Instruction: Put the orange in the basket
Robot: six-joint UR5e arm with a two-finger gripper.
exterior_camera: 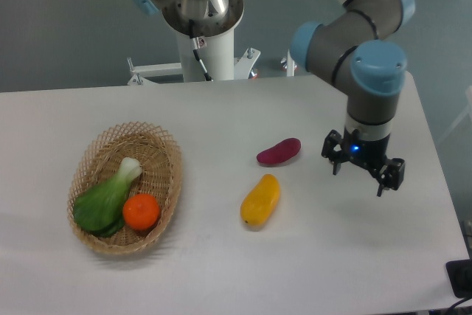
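Note:
The small round orange (pixel 141 211) lies inside the oval wicker basket (pixel 155 142) at the left of the table, resting against a green leafy vegetable (pixel 106 198). My gripper (pixel 363 175) hangs above the right part of the table, far from the basket. Its fingers are spread and hold nothing.
A yellow-orange elongated fruit (pixel 260 201) lies mid-table, with a purple-red sweet potato (pixel 279 151) just behind it. The arm's base (pixel 200 12) stands behind the table's far edge. The table's right edge is close to the gripper.

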